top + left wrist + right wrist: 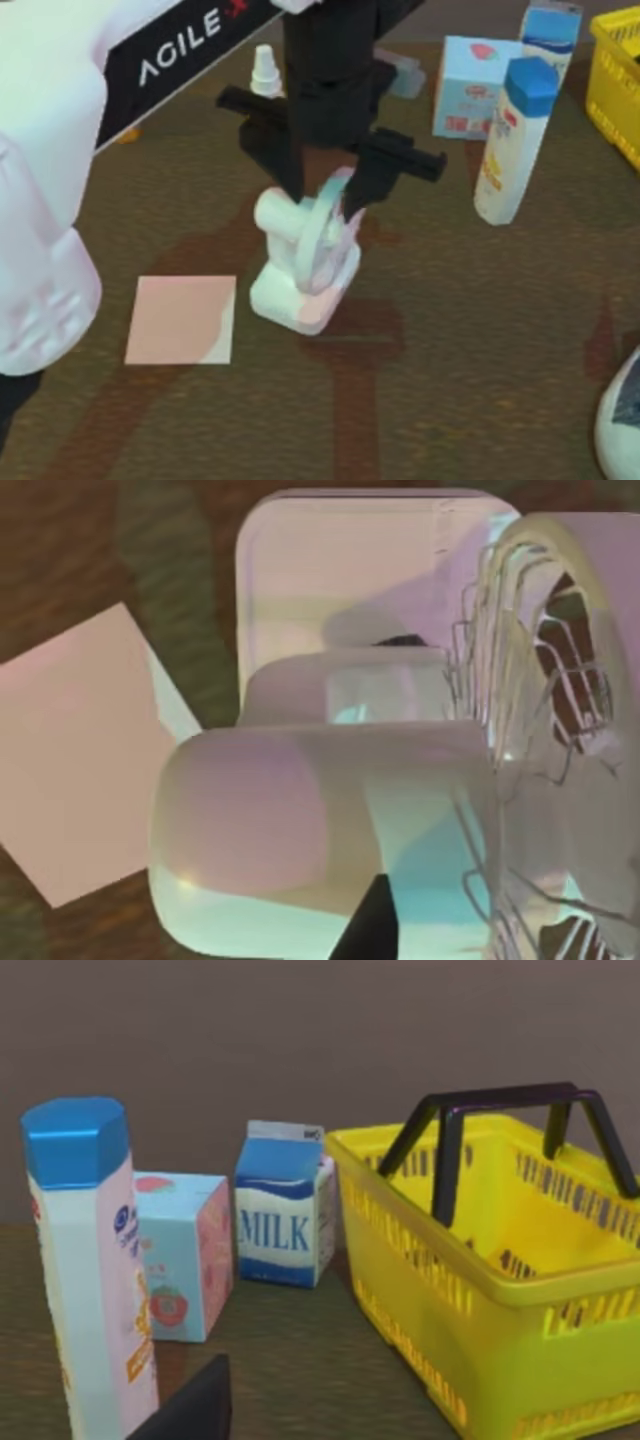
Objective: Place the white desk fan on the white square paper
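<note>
The left gripper (322, 197) pinches the fan (303, 265) at its head from above, base on the table just right of the paper (182, 319), so the carry runs leftward; the right gripper (190, 1410), parked far right, cannot be judged

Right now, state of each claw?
Left claw: closed on the white desk fan, at the head, right of the white square paper.
Right claw: cannot be told; arm parked at the table's right.
</note>
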Robot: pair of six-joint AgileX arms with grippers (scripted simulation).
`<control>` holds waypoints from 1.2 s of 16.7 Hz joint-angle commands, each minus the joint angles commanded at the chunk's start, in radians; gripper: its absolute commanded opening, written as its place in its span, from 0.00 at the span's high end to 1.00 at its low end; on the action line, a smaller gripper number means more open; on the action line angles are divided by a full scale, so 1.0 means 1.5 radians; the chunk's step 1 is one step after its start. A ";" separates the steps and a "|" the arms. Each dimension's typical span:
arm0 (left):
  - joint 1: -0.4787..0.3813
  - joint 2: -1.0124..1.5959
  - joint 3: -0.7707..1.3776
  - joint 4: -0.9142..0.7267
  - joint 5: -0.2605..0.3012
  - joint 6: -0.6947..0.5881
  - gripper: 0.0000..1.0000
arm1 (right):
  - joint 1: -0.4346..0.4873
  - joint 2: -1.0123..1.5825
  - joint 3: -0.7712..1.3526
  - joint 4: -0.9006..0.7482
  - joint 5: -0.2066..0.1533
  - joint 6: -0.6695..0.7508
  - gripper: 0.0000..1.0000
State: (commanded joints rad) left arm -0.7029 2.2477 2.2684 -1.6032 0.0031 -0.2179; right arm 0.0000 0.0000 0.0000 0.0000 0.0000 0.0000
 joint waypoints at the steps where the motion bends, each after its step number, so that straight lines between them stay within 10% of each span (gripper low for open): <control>1: 0.007 -0.009 -0.016 0.004 0.000 0.034 1.00 | 0.000 0.000 0.000 0.000 0.000 0.000 0.00; 13: 0.149 -0.228 -0.322 0.118 -0.001 0.747 1.00 | 0.000 0.000 0.000 0.000 0.000 0.000 0.00; 20: 0.195 -0.297 -0.436 0.152 -0.003 0.922 1.00 | 0.000 0.000 0.000 0.000 0.000 0.000 0.00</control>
State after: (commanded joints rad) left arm -0.4099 1.8016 1.6143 -1.3752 -0.0014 1.1645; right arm 0.0000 0.0000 0.0000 0.0000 0.0000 0.0000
